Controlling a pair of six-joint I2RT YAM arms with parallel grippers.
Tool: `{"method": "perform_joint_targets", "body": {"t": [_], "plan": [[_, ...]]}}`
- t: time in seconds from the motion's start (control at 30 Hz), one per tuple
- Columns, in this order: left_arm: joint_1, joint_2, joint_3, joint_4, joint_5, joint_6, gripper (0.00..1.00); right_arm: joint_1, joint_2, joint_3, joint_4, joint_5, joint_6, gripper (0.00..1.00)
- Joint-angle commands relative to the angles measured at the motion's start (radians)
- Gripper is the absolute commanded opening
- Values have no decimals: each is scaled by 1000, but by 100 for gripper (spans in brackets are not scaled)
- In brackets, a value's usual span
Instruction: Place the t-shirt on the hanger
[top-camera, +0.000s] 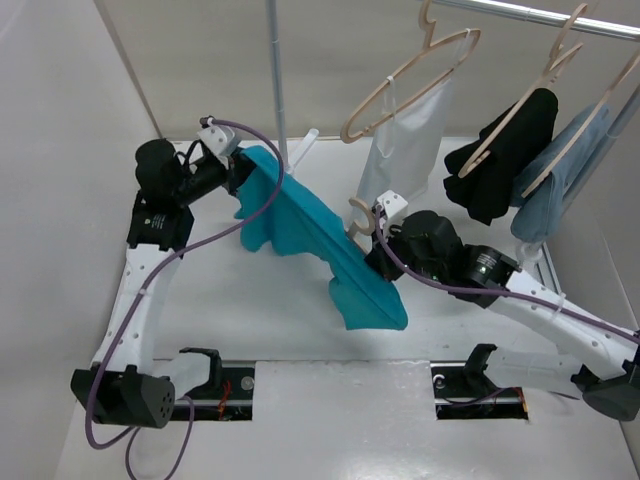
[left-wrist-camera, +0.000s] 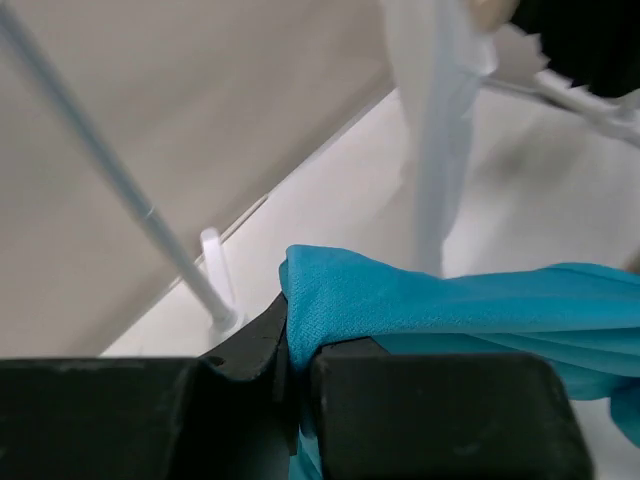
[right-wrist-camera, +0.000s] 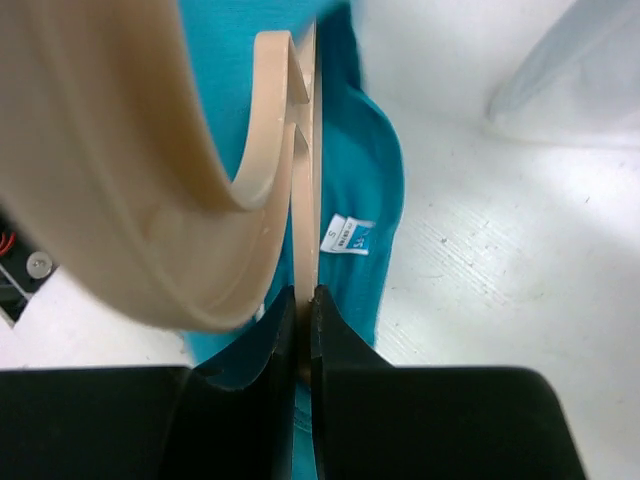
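The teal t-shirt hangs stretched in the air as a slanting band, from upper left down to lower right above the table. My left gripper is shut on its upper left edge. In the left wrist view the t-shirt is pinched between the closed left gripper. My right gripper is shut on the beige hanger, whose hook sticks up beside the cloth. In the right wrist view the hanger runs up from the closed right gripper, in front of the t-shirt with its white label.
A clothes rail at the back right carries beige hangers with a white translucent garment, a black garment and a light-blue garment. The rack's upright pole stands just behind the left gripper.
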Motion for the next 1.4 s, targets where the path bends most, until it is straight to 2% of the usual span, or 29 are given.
{"method": "perform_joint_targets", "body": {"t": [0.0, 0.13, 0.23, 0.27, 0.37, 0.4, 0.43, 0.47, 0.5, 0.57, 0.6, 0.63, 0.77, 0.83, 0.87, 0.9, 0.93, 0.97, 1.07, 1.1, 1.17, 1.2, 1.3, 1.37], "plan": [[6, -55, 131, -25, 111, -21, 0, -37, -6, -39, 28, -37, 55, 0], [6, -65, 191, -158, 217, -31, 0, -84, -6, -64, 15, -10, 96, 0], [15, -75, 202, -269, 235, 83, 0, -145, -65, -90, -12, 15, 116, 0], [15, -85, 202, -360, 249, 125, 0, -159, -79, -90, -21, 26, 117, 0], [15, -85, 226, -528, 263, 318, 0, -193, -111, -90, -65, 58, 138, 0], [15, -85, 226, -655, 263, 373, 0, -205, -112, -90, -94, 87, 138, 0], [15, -85, 226, -726, 263, 507, 0, -205, -112, -80, -111, 104, 138, 0], [15, -85, 235, -790, 263, 575, 0, -215, -122, -79, -125, 121, 152, 0], [15, -85, 235, -909, 232, 641, 0, -215, -122, -79, -145, 131, 152, 0], [15, -85, 202, -1016, 192, 763, 0, -227, -144, -79, -156, 151, 161, 0], [15, -85, 162, -1113, 144, 900, 0, -238, -144, -79, -156, 151, 161, 0], [15, -85, 162, -1151, 117, 959, 0, -238, -153, -79, -156, 151, 161, 0], [5, -107, 27, -1160, 15, 1042, 0, -238, -162, -79, -131, 129, 149, 0], [-70, -147, -62, -1160, -42, 1102, 0, -238, -152, -66, -120, 128, 130, 0], [-98, -164, -94, -1160, -96, 1164, 6, -238, -151, -66, -120, 128, 118, 0], [-121, -182, -126, -1160, -117, 1191, 18, -226, -151, -55, -120, 138, 118, 0], [-141, -200, -180, -1160, -131, 1215, 43, -225, -142, -44, -120, 138, 104, 0], [-165, -226, -202, -1160, -144, 1234, 49, -216, -142, -44, -101, 138, 92, 0], [-178, -228, -228, -1160, -144, 1248, 66, -186, -142, -32, -71, 138, 43, 0], [-178, -219, -228, -1160, -144, 1248, 69, -175, -142, -32, -41, 125, 28, 0], [-178, -193, -201, -1110, -133, 1091, 77, -133, -153, -32, -12, 116, -7, 0], [-178, -182, -200, -960, -135, 968, 78, -120, -153, -32, 10, 106, -20, 0], [-178, -156, -191, -739, -161, 649, 83, -72, -153, -32, 33, 92, -66, 0], [-169, -156, -191, -607, -127, 596, 84, -40, -153, -32, 59, 37, -96, 0]]}}
